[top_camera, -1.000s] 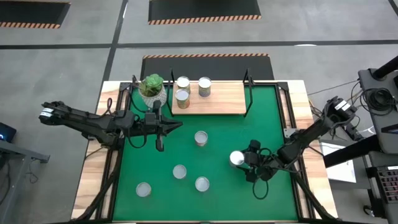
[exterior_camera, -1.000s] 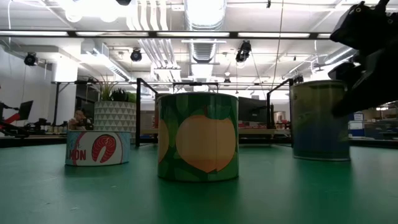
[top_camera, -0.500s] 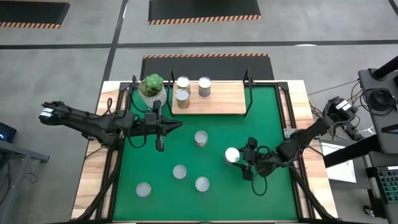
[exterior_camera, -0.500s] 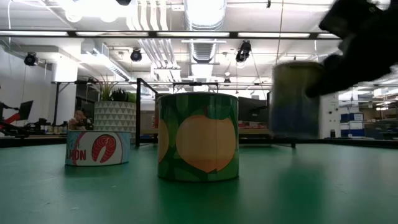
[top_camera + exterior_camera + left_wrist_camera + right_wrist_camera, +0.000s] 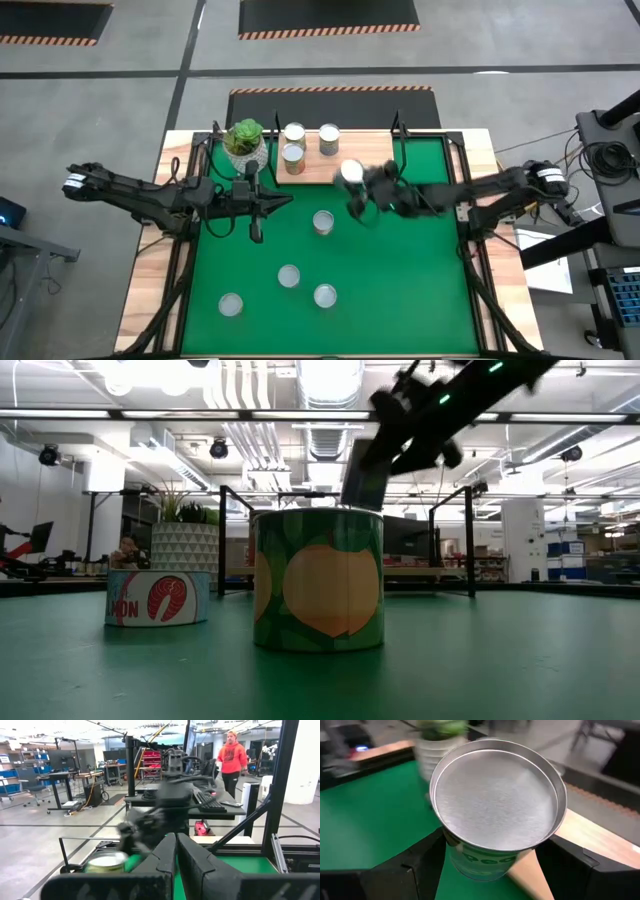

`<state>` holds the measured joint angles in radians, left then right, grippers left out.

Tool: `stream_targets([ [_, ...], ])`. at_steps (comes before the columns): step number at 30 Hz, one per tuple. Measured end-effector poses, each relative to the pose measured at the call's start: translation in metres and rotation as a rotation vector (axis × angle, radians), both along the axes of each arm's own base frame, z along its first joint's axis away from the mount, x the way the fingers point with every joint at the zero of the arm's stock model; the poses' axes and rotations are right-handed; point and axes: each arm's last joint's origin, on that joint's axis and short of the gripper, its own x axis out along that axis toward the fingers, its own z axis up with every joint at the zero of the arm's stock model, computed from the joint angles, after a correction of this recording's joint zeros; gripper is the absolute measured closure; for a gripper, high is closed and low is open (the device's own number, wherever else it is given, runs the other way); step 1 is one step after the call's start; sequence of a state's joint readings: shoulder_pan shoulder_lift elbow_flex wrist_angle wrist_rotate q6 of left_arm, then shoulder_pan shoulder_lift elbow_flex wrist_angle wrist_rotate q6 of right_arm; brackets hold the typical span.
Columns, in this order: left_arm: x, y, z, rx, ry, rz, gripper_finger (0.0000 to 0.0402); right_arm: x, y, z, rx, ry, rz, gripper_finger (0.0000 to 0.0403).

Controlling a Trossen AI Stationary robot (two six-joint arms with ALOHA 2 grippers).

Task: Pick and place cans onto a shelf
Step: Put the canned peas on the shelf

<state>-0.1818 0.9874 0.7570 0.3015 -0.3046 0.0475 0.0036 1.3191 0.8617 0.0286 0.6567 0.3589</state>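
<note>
This is a big workshop or robot lab, not a home. Grey concrete floor (image 5: 120,90) with striped hazard tape (image 5: 330,33), open ceiling ducts (image 5: 330,390), desks with monitors (image 5: 62,760) and a person (image 5: 231,762) standing behind show it.

Potted plant (image 5: 245,143) on green mat (image 5: 400,290); beyond, seemingly a person (image 5: 232,757).

Two dark jointed arms, black cables, each with a white elbow marking.
</note>
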Motion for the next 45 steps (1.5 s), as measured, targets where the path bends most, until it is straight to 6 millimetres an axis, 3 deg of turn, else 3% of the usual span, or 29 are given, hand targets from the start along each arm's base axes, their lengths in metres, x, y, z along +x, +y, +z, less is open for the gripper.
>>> stream_targets([
  [4,0.0,0.0,-0.001,0.001,0.008,0.0,0.0402,0.019,-0.038,-0.007,0.028,0.057,-0.099,0.0134],
  [8,-0.001,0.0,-0.002,0.004,0.021,0.0,0.0402,0.035,-0.059,-0.017,0.059,0.112,-0.167,0.0134],
  [18,-0.001,0.0,-0.002,0.015,0.028,0.0,0.0402,0.066,-0.067,-0.042,0.099,0.18,-0.211,0.0131],
  [23,-0.001,0.0,-0.002,0.015,0.028,-0.001,0.0402,0.073,-0.068,-0.047,0.107,0.181,-0.217,0.0105],
  [29,-0.001,0.0,-0.002,0.016,0.028,-0.001,0.0402,0.072,-0.068,-0.044,0.107,0.17,-0.217,0.0058],
  [36,-0.001,0.0,-0.002,0.016,0.03,0.0,0.0402,0.052,-0.055,-0.008,0.153,0.179,-0.107,0.0047],
  [41,-0.001,0.0,-0.002,0.027,0.032,0.0,0.0402,0.024,-0.051,0.025,0.141,0.241,0.024,0.0084],
  [45,-0.001,0.0,-0.002,0.027,0.032,0.0,0.0402,0.005,-0.068,0.037,0.132,0.298,0.049,0.0165],
])
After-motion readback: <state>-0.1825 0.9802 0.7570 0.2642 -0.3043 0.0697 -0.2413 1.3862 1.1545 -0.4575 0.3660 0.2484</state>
